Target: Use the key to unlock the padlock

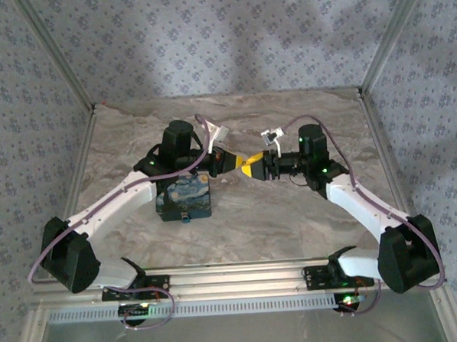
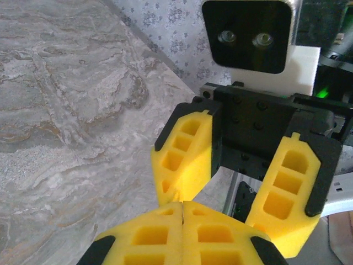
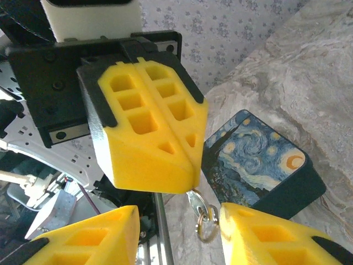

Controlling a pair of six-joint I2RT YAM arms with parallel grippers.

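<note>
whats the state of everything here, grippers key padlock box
left gripper: shut on the key
right gripper: open, one finger on either side of the key
key: pinched in the left gripper, not in the padlock
padlock: on the table by the box's near edge, too small to tell if locked
box: lying flat, looks closed

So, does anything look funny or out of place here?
Yes. The key dangles in mid-air under the tip of the shut left end effector, which seems to pinch it. Its ring hangs loose, off to the side of the Starry Night box.
</note>
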